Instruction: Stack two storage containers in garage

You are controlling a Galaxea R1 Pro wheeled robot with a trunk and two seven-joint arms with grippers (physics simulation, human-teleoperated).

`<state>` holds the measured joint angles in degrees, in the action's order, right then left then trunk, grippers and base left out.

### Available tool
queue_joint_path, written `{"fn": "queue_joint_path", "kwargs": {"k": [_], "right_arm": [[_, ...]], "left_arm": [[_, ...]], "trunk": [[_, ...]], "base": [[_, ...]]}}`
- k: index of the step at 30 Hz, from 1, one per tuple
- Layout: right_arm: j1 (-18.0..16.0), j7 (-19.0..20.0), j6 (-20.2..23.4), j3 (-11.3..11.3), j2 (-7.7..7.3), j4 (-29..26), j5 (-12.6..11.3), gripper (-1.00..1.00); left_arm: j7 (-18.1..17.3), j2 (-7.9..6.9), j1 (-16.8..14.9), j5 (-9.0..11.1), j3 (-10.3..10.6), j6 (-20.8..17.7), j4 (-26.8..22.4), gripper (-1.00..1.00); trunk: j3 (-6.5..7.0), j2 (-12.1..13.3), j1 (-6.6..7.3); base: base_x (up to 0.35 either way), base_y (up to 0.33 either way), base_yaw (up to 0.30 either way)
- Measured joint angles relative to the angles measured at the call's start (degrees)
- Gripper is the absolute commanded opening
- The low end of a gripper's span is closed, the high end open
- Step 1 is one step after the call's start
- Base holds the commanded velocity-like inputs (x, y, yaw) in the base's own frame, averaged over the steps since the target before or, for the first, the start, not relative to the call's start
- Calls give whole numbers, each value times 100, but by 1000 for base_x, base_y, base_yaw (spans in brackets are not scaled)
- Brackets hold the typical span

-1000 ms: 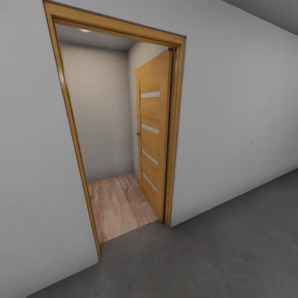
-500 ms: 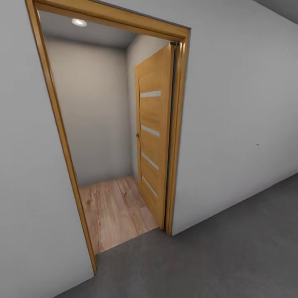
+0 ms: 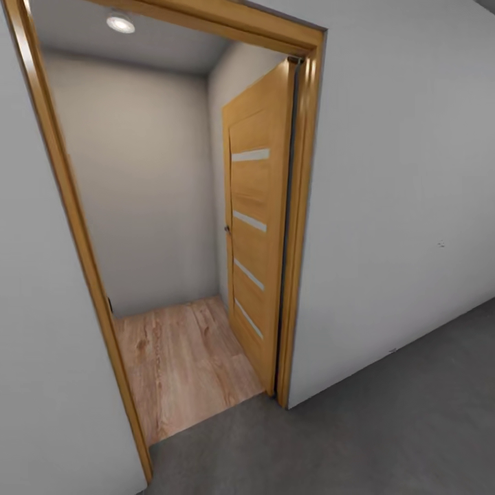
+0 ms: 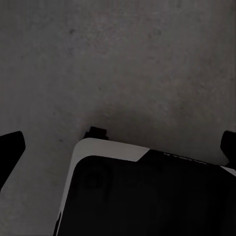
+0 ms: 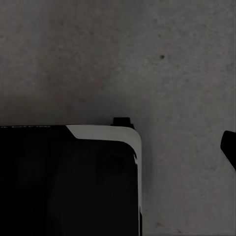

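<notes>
Here's the head view: an open doorway with a wooden frame (image 3: 297, 227) cut into a plain light-grey wall (image 3: 405, 199). The wooden door (image 3: 256, 240), with its four pale horizontal strips, is swung inward and stands against the right side of the opening. Beyond the threshold lies a light wood plank floor (image 3: 182, 364), closed off by a beige back wall (image 3: 144, 185), and a round ceiling light (image 3: 120, 24) glows up at the top. On the near side of the threshold the ground is the dark grey concrete floor (image 3: 371, 426) of the garage, running right up to the foot of the grey wall.

Over to the left wrist view: that same speckled concrete floor (image 4: 123, 64) lies below the camera, with a dark, white-edged corner of the robot's base (image 4: 142, 191) over it. The left gripper's fingertips (image 4: 10, 150) sit dark at the opposite edges of the picture, spread wide, nothing between them.

Right wrist view: concrete floor (image 5: 147, 54) again, another white-trimmed corner of the base (image 5: 69, 177), and one dark fingertip (image 5: 229, 147) at the edge. Whether the right gripper is spread or closed, I cannot tell.
</notes>
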<state>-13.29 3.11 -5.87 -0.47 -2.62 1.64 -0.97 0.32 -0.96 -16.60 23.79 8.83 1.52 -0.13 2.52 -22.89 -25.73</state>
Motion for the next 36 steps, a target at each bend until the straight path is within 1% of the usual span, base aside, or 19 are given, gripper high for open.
{"fn": "queue_joint_path", "kwargs": {"k": [4,8,11,14,19,29,36], "right_arm": [[-1,-1,-3,-15,12,-2,-19,100],[-1,3,24,-23,88,-1,-13,100],[0,1,12,-24,106,-4,-1,100],[-1,2,21,-14,95,-5,-2,100],[-1,0,25,-7,73,-5,-7,100],[-1,-1,42,-12,113,-5,-17,100],[-1,-2,32,-16,114,-5,-29,100]], "left_arm": [[0,-1,0,0,0,0,0,100],[0,-1,0,0,0,-17,0,100],[0,1,-1,-7,0,-108,-1,100],[-2,-6,-1,-24,0,-193,-2,100],[-14,-37,-1,-35,7,-167,-4,100],[-10,-27,-1,-44,9,-226,-10,100],[-8,-26,-1,-41,9,-184,-10,100]], "trunk": [[0,0,0],[0,0,0],[0,0,0],[0,0,0],[0,0,0],[0,0,0],[0,0,0]], "base": [[320,0,0],[321,0,0],[322,0,0],[323,0,0],[323,0,0],[323,-21,0],[323,-80,0]]}}
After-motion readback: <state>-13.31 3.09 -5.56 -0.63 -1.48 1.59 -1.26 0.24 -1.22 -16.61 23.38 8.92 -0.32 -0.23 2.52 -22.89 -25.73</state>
